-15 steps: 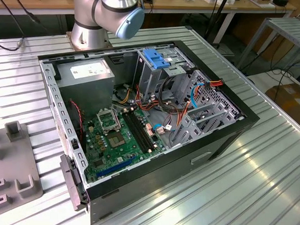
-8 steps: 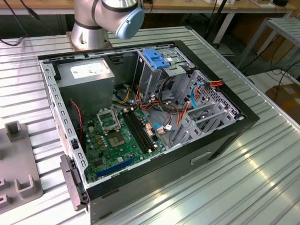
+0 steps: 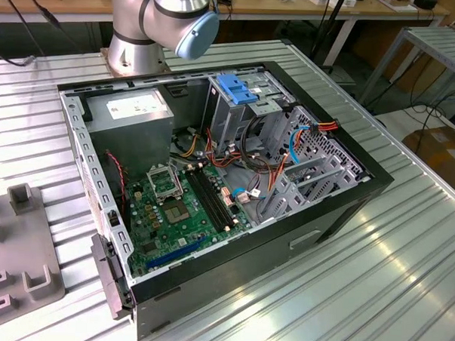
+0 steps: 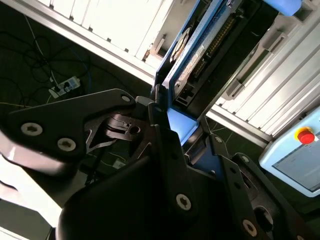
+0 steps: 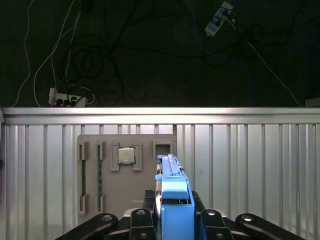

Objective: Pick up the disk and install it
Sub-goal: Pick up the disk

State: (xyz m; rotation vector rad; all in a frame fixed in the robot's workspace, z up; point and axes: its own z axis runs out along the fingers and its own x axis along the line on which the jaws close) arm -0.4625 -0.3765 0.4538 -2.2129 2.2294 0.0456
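- At the exterior view's left lies the grey tray [image 3: 19,263]. In the first wrist view that tray [image 5: 125,175] sits below the gripper [image 5: 173,206], with a processor chip [image 5: 126,156] and a memory stick [image 5: 99,175] in its pockets.
- The gripper is clamped on the disk [image 5: 171,175], which stands edge-on between the fingers with a blue rail facing the camera. You cannot tell from here whether its far end is clear of the tray, so lift straight. I judge that a sideways drift would catch the tray's raised posts.
- In the second wrist view the fingers [image 4: 162,135] pinch the disk [image 4: 200,50] at one end, and most of it juts out past them. Move slowly — a jolt could probably swing it in the grip.
- Further right in the exterior view stands the open computer case [image 3: 339,198], with the power supply [image 3: 132,113], the motherboard [image 3: 180,206] and loose cables [image 3: 250,168] inside. I'd carry the disk high enough to pass over the case wall.
- At the back middle of the case is the metal cage [image 3: 249,115] with its blue latch [image 3: 239,88]. The rails likely need a square entry — hold the disk's angle steady.
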